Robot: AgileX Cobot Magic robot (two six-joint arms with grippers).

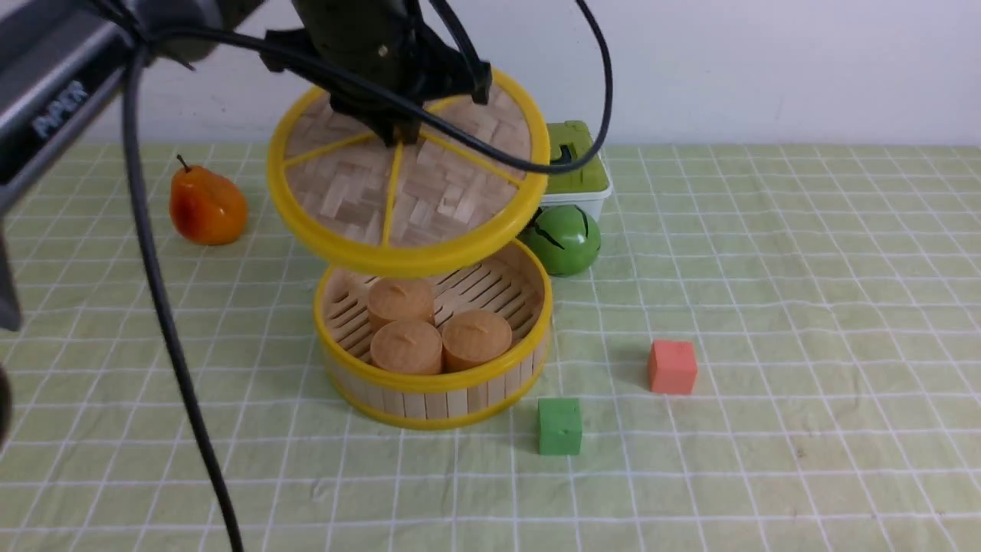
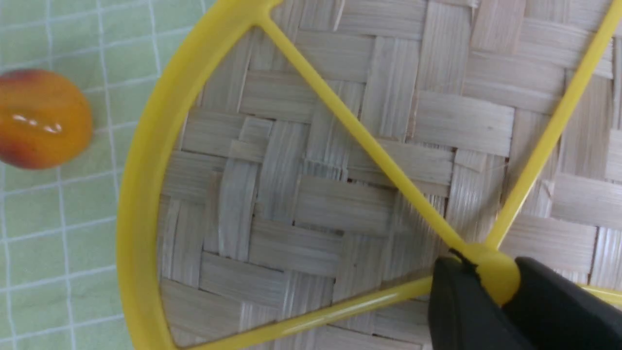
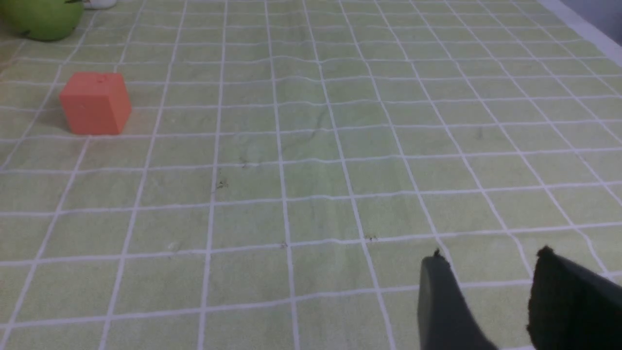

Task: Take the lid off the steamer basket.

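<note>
Gripping the lid (image 1: 429,199) by its yellow hub (image 2: 496,270) with the left gripper (image 2: 491,287), jaws clenched on either side of it. Hanging tilted above the steamer basket (image 1: 429,402), low edge close over the rim at 12 o'clock; whether touching there, cannot tell. Judged as mid-removal: raised off the basket, not yet set down.

To finish well: lift straight up first so the low edge clears the rim, then carry toward 9 o'clock of the basket, over the cloth (image 1: 766,268) and short of the pear (image 1: 205,207) at 10 o'clock. Go slowly, since a grip on the hub alone probably lets so wide a disc swing or slip. Level before lowering, and let go only once flat on the cloth.

Nothing between the spread jaws of the right gripper (image 3: 491,272), low over the cloth, well apart from the work.

Inside the basket, open to view: 3 tan round buns (image 1: 406,346), packed touching, toward 6 o'clock on the slatted floor. At 1 o'clock, a white box (image 1: 575,203), shut under its green lid (image 1: 575,153); contents hidden.
</note>
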